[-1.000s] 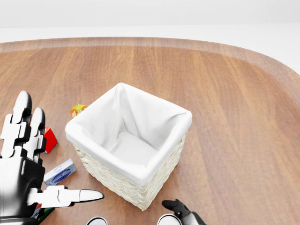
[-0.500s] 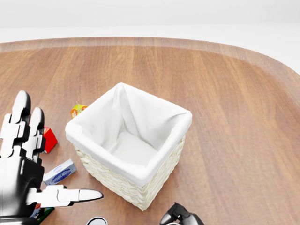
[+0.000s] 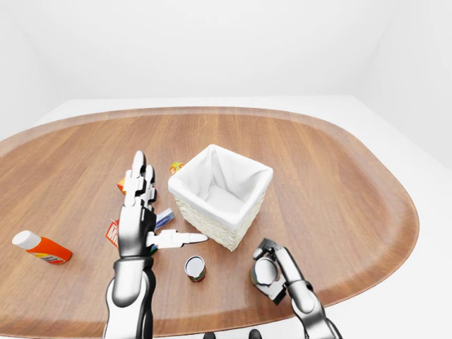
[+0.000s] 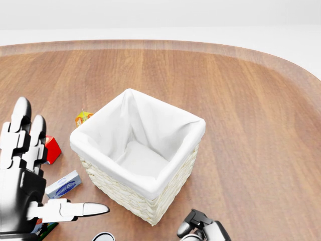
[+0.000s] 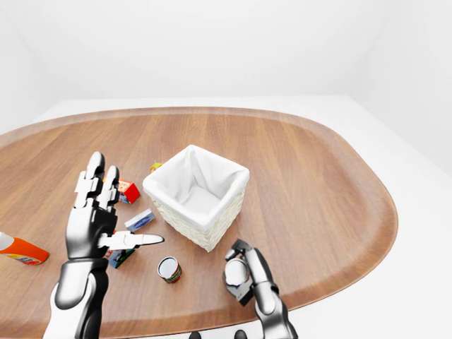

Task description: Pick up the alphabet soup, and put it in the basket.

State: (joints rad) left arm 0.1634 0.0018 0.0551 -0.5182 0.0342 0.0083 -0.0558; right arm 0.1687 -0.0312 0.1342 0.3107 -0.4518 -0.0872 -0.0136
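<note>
Left hand: three-fingered, glossy black palm block with chrome-silver finger segments; fingertips rounded and dark grey-black, joints marked by dark bands. Thumb white-silver, tapering to a blunt point. Left forearm: polished silver shell, black band at the wrist. Right hand: dark grey-black knuckle housings with silver links. Right forearm: silver casing with black joint sections.

Cream woven basket with white liner, brown woodgrain table, orange white-capped bottle, red box
</note>
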